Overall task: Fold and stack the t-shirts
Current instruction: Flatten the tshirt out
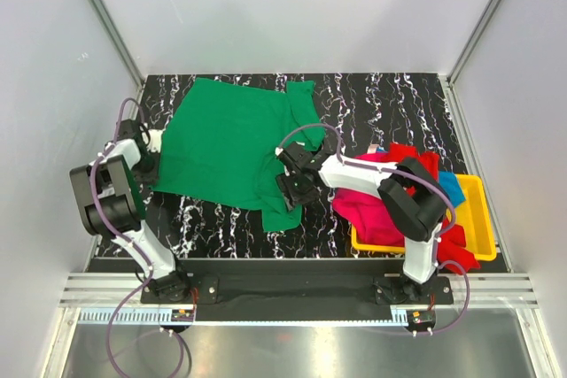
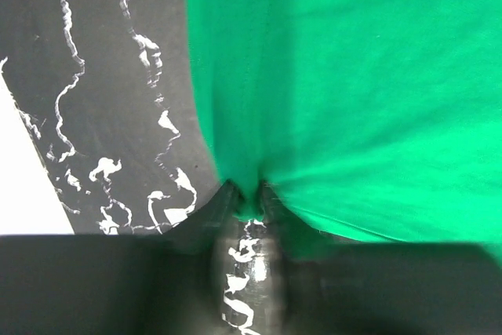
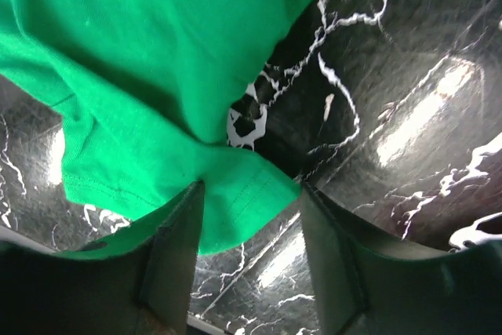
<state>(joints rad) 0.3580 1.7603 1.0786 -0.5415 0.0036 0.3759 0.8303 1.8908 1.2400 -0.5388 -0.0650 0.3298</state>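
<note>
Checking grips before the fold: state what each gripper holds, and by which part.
The left gripper pinches the green t-shirt at its edge. The right gripper is open, straddling a hemmed corner of it, holding nothing.

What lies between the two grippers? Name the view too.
The green t-shirt, spread from left gripper to right gripper, in the top external view.

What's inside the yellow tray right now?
The yellow tray holds a crumpled pile: the magenta-pink t-shirt, the red t-shirt spilling over the rim, and a bit of the blue t-shirt. The right arm crosses above it, so the tray's floor and anything beneath the pile are hidden.
</note>
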